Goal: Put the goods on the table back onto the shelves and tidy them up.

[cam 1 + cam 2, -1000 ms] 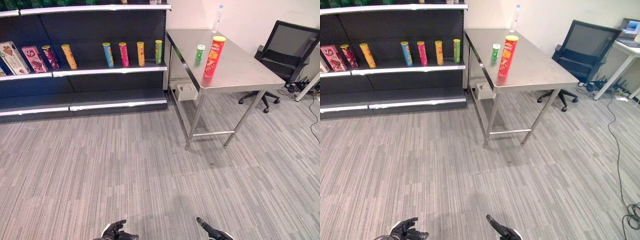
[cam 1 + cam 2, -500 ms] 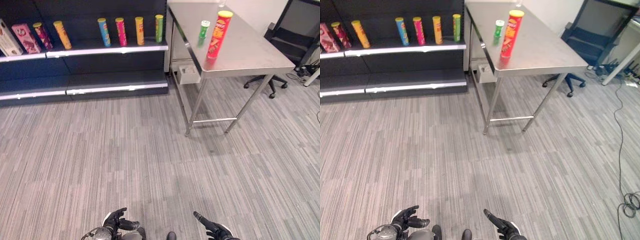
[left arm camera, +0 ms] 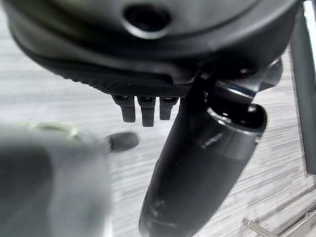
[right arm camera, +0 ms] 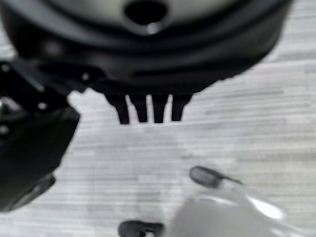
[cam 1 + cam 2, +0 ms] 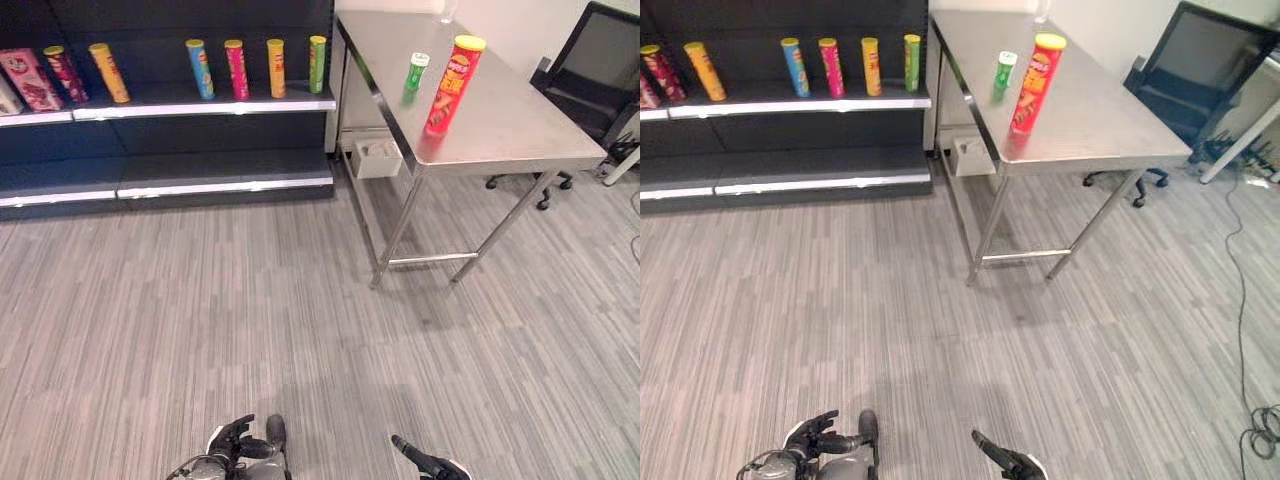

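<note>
A tall red cylindrical snack can (image 5: 452, 84) with a yellow lid stands upright on the brushed steel table (image 5: 520, 125), a short green can (image 5: 416, 72) just beside it. Slim coloured tubes (image 5: 254, 68) line the dark shelf (image 5: 200, 103). Left hand (image 5: 232, 440) and right hand (image 5: 418, 461) hang low over striped grey carpet (image 5: 300, 310), fingers relaxed, holding nothing.

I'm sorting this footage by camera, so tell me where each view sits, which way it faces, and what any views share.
Left eye view: on the head, looking down at the shelf, steel table, tall red can and small green can; left hand and right hand at the bottom edge.
Right eye view: the same scene from slightly aside, with an office chair.
Left wrist view: along the left hand toward the floor.
Right wrist view: along the right hand, also at the floor.
Both eye views share the table and its cans; both wrist views share the grey striped floor.
</note>
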Tool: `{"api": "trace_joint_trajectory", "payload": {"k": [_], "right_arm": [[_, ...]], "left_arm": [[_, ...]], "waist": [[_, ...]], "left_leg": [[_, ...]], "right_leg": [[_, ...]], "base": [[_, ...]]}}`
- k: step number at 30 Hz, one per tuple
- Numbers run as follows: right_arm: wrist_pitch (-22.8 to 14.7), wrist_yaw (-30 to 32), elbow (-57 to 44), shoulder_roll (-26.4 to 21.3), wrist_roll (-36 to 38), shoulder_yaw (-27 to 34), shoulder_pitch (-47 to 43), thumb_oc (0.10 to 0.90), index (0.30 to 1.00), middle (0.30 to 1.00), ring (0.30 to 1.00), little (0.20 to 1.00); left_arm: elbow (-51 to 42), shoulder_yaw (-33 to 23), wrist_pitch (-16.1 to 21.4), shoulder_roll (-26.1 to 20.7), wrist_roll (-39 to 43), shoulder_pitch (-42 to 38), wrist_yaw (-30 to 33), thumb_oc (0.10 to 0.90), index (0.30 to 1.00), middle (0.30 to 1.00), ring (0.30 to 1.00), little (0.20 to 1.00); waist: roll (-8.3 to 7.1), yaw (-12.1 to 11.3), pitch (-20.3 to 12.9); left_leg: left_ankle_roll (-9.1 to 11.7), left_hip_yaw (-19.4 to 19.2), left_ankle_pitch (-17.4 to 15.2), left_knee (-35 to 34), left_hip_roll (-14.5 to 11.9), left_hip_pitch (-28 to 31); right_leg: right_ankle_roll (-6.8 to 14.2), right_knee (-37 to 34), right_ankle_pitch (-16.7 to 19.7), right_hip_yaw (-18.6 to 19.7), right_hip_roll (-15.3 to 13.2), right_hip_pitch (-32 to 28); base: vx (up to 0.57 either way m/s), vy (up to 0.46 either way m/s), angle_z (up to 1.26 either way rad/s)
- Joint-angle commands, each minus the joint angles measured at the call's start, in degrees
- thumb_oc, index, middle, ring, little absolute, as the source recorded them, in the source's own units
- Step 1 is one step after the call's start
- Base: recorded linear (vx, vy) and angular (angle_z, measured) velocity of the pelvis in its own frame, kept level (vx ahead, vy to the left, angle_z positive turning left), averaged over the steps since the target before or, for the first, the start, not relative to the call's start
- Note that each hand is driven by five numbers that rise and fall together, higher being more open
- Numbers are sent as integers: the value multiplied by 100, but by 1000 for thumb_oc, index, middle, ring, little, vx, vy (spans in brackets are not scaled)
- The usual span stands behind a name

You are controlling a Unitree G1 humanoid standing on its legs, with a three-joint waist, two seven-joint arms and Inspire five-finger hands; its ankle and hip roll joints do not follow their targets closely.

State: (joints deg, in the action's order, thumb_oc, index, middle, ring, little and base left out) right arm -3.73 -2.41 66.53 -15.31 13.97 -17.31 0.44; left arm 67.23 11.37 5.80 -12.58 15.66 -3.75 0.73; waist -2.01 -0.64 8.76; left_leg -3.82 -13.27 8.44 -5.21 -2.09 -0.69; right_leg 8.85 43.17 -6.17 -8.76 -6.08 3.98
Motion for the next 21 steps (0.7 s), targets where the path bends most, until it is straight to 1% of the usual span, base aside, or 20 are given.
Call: {"api": "trace_joint_trajectory", "payload": {"k": [1, 2, 3, 4, 5, 6, 7, 8, 9, 10, 12, 13, 14, 15, 16, 17, 19, 20, 21], "right_arm": [[-184, -8, -316, -19, 81, 270, -234, 800, 900, 900, 900, 900], [-185, 1, -347, -28, 95, 287, -222, 800, 900, 900, 900, 900], [-175, 2, -417, -74, 85, 288, -219, 800, 900, 900, 900, 900], [-172, 11, -465, -99, 73, 272, -230, 800, 900, 900, 900, 900], [-156, 18, -501, -126, 75, 292, -240, 800, 900, 900, 900, 900], [-156, 18, -500, -126, 75, 292, -241, 800, 900, 900, 900, 900], [-151, 16, -505, -126, 69, 312, -235, 800, 900, 900, 900, 900], [-149, 4, -500, -133, 60, 325, -230, 800, 900, 900, 900, 900], [-134, -17, -462, -148, 35, 332, -242, 800, 900, 900, 900, 900], [-124, -26, -443, -149, 16, 341, -243, 800, 900, 900, 900, 900], [-109, -56, -357, -174, 59, 397, -168, 800, 900, 900, 900, 900], [-99, -84, -304, -175, 19, 376, -122, 800, 900, 900, 900, 900], [-122, -102, -228, -216, 49, 449, -80, 800, 900, 900, 900, 900], [-123, -103, -228, -218, 49, 449, -79, 800, 900, 900, 900, 900], [-134, -110, -180, -234, 98, 521, -27, 800, 900, 900, 900, 900], [-164, -99, -167, -293, 252, 571, 62, 800, 900, 900, 900, 900], [-164, -99, -167, -289, 252, 570, 62, 800, 900, 900, 900, 900], [-134, -58, -34, -291, 286, 521, 55, 800, 900, 900, 900, 900], [-134, -58, -33, -291, 286, 522, 54, 800, 900, 900, 900, 900]], "left_arm": [[-194, 135, 161, -199, -118, -148, 80, 800, 900, 900, 900, 900], [-203, 155, 174, -206, -123, -187, 86, 800, 900, 900, 900, 900], [-265, 210, 195, -219, -117, -251, 86, 800, 900, 900, 900, 900], [-316, 254, 219, -226, -128, -268, 85, 800, 900, 900, 900, 900], [-326, 290, 228, -217, -202, -317, 82, 800, 900, 900, 900, 900], [-326, 289, 228, -217, -202, -318, 82, 800, 900, 900, 900, 900], [-295, 285, 235, -218, -270, -346, 80, 800, 900, 900, 900, 900], [-260, 273, 248, -218, -321, -371, 73, 800, 900, 900, 900, 900], [-224, 279, 252, -202, -404, -405, 76, 800, 900, 900, 900, 900], [-231, 265, 259, -188, -428, -394, 71, 800, 900, 900, 900, 900], [-282, 259, 286, -153, -404, -352, 50, 800, 900, 900, 900, 900], [-286, 265, 275, -123, -422, -282, 38, 800, 900, 900, 900, 900], [-312, 272, 286, -74, -331, -254, 24, 800, 900, 900, 900, 900], [-313, 272, 286, -72, -331, -253, 24, 800, 900, 900, 900, 900], [-371, 290, 292, -51, -221, -245, -6, 800, 900, 900, 900, 900], [-603, 368, 309, -48, -53, -223, -49, 800, 900, 900, 900, 900], [-603, 368, 309, -52, -53, -223, -50, 800, 900, 900, 900, 900], [-806, 326, 259, -45, 172, -144, -55, 800, 900, 900, 900, 900], [-807, 327, 258, -45, 173, -145, -55, 800, 900, 900, 900, 900]], "waist": [[-42, 39, 96], [-15, 109, 125], [24, 240, 157], [16, 311, 177], [-51, 447, 179], [-50, 450, 177], [-105, 519, 145], [-103, 579, 160], [-106, 640, 132], [-105, 668, 118], [-122, 660, 47], [-148, 657, 9], [-127, 693, -22], [-121, 701, -17], [-113, 699, -19], [-148, 677, 68], [-162, 694, 47], [-284, 533, 195], [-269, 529, 198]], "left_leg": [[207, 86, -674, 21, 165, 280], [222, 126, -771, 21, 190, 405], [282, 221, -888, 21, 222, 602], [323, 263, -985, 21, 255, 715], [429, 355, -1194, 21, 308, 940], [430, 357, -1189, 21, 306, 935], [468, 398, -1285, 21, 345, 1023], [519, 432, -1413, 21, 319, 1175], [562, 448, -1551, 21, 307, 1323], [586, 458, -1613, 21, 303, 1420], [625, 507, -1774, 21, 299, 1602], [642, 545, -1806, 73, 270, 1678], [818, 617, -1654, 546, 60, 1650], [822, 625, -1663, 559, 51, 1650], [954, 560, -1450, 1006, -73, 1532], [1206, 461, -779, 2715, -443, 784], [1202, 475, -765, 2713, -427, 755], [1131, 83, -411, 4145, -778, 88], [1133, 87, -431, 4177, -799, 75]], "right_leg": [[35, -446, 1172, -57, -370, 51], [-23, -519, 987, -213, -487, 216], [-67, -1407, 830, -429, -527, 319], [-53, -2050, 799, -440, -518, 382], [40, -3527, 893, -327, -385, 366], [38, -3552, 910, -332, -381, 358], [128, -4038, 1023, -229, -340, 483], [219, -4511, 1156, -196, -260, 512], [307, -4781, 1259, -187, -224, 676], [345, -4817, 1254, -226, -220, 783], [336, -4817, 1248, -356, -235, 733], [278, -4817, 1379, -404, -247, 612], [201, -4817, 1448, -382, -158, 388], [200, -4817, 1444, -393, -153, 378], [131, -4817, 1405, -456, -117, 208], [-115, -4817, 1202, -582, -2, -178], [-114, -4817, 1205, -593, -20, -157], [-394, -4817, 865, -610, 131, -579], [-397, -4817, 866, -610, 148, -578]], "base": [[323, 156, 65], [577, 129, 82], [522, -47, 36], [662, -181, 22], [409, -156, 19], [410, -157, 30], [285, -86, 55], [448, -137, 61], [418, -125, 61], [396, -126, 47], [355, -152, 41], [476, -324, 10], [364, -270, 9], [332, -277, 45], [226, -303, 68], [222, -302, 48], [155, -237, 17], [183, -253, 3], [253, -274, -24]]}}
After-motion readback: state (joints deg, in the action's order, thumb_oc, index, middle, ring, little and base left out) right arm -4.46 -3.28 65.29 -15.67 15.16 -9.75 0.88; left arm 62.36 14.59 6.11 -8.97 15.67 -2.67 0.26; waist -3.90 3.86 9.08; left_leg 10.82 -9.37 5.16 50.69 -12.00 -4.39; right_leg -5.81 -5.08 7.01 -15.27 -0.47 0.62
